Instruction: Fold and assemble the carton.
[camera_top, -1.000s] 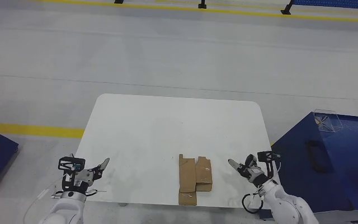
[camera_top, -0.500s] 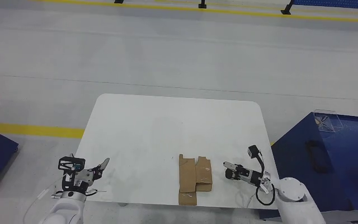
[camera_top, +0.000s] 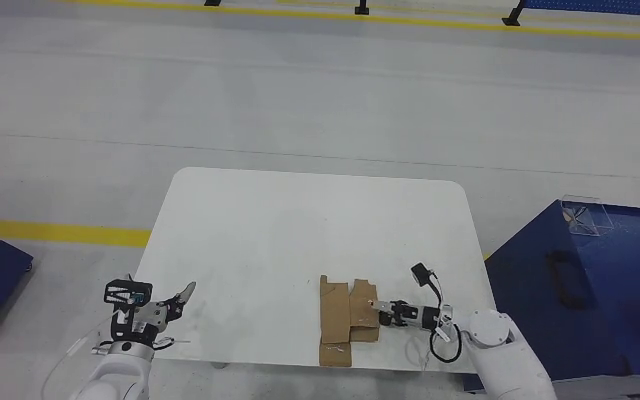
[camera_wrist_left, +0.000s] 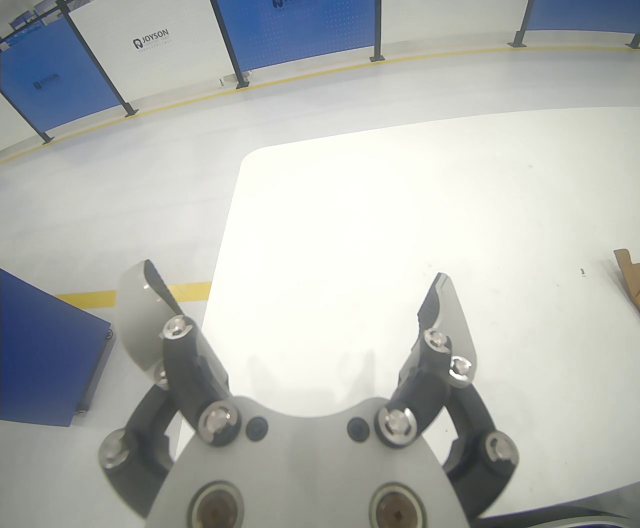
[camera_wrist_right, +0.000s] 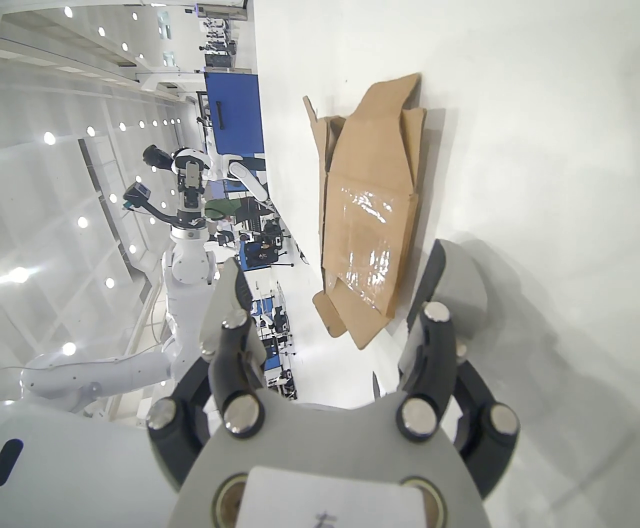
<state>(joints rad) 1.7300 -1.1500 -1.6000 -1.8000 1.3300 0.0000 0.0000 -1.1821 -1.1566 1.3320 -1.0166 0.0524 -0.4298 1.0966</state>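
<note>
We find the flat carton (camera_top: 345, 312) on the counter (camera_top: 300, 220), just beside the right tool (camera_top: 381, 312), whose fingers are spread wide. The left tool (camera_wrist_left: 295, 287), likewise spread, is well apart.

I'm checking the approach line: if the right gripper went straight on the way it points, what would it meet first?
The right gripper would first meet the flattened carton on the table; its near end sits just ahead between the open jaws, though the gap is unclear.
</note>
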